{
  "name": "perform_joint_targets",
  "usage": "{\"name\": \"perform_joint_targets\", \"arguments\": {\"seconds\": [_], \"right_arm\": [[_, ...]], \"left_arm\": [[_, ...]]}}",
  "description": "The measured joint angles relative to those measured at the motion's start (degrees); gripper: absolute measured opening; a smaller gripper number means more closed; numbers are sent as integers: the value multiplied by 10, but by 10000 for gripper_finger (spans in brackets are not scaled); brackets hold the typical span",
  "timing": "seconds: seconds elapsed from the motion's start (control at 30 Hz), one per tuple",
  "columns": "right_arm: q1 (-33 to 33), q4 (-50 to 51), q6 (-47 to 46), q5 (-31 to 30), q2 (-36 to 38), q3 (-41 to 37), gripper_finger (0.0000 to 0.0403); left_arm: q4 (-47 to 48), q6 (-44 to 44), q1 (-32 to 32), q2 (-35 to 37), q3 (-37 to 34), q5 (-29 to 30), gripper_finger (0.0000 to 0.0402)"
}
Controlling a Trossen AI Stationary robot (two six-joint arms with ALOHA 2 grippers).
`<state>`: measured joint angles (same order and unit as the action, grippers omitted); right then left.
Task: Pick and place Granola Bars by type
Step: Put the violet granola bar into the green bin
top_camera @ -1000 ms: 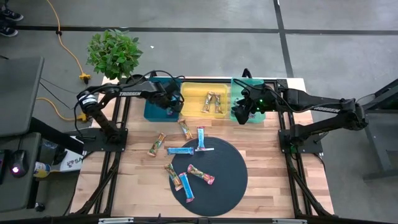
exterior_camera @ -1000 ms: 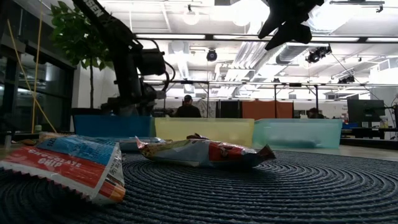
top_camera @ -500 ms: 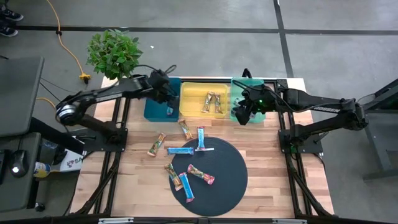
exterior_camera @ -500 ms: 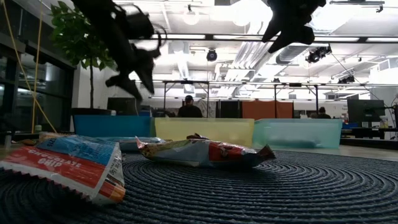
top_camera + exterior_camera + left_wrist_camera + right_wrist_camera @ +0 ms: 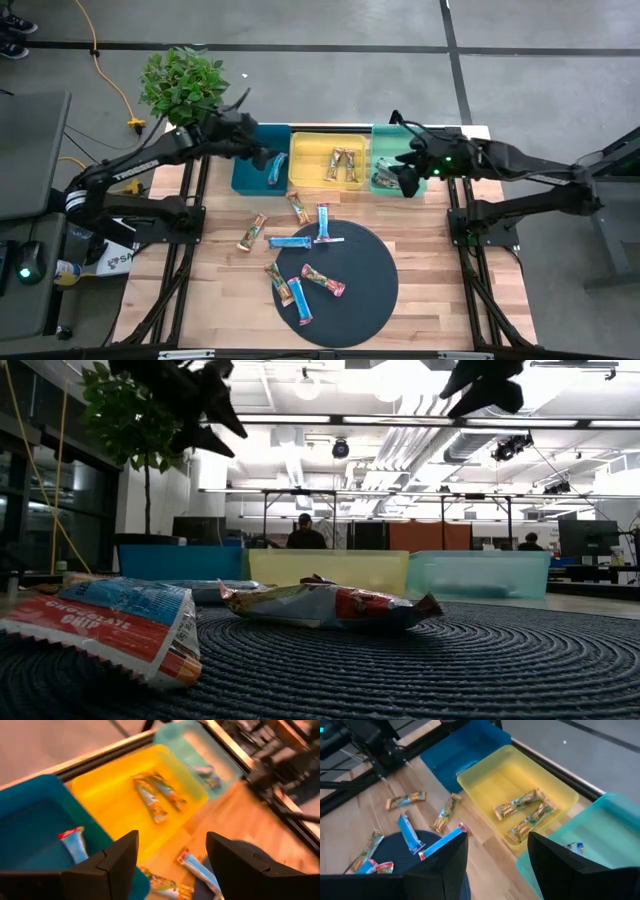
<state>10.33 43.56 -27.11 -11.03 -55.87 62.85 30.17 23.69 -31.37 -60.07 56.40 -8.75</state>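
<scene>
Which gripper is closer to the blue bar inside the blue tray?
Left. The left gripper hovers beside the blue bar; the right gripper is at the green tray.

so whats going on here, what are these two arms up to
A two-armed robot is sorting granola bars into trays by type. The left gripper is open and empty above the blue tray, where a blue-wrapped bar lies. The right gripper is open over the green tray. The yellow tray holds two tan-brown bars. Several bars still wait on the table and the round dark mat.
</scene>
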Motion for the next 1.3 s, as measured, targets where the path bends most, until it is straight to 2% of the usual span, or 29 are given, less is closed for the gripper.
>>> {"name": "perform_joint_targets", "arguments": {"seconds": [0.23,0.33,0.5,0.63,0.77,0.9,1.03,1.13,1.3], "right_arm": [[-27,57,18,7,63,0,191],[-53,34,21,6,103,-23,191],[-82,-63,-30,-9,206,-145,191],[-98,-160,-87,-1,276,-262,191],[-113,-260,-126,33,300,-352,191],[-123,-359,-136,44,300,-406,191],[-124,-383,-135,44,294,-418,191],[-124,-383,-136,44,293,-418,191],[-124,-383,-141,44,293,-418,191]], "left_arm": [[0,-80,76,9,0,-72,230],[-9,-89,117,9,-4,-75,230],[-97,-65,165,37,-65,-76,230],[-176,-14,183,87,-148,-67,230],[-215,31,199,150,-219,-45,230],[-209,21,239,176,-255,-45,230],[-176,-64,296,160,-258,-47,230],[-133,-111,332,134,-258,-8,229],[-122,-174,377,65,-258,67,229]]}}
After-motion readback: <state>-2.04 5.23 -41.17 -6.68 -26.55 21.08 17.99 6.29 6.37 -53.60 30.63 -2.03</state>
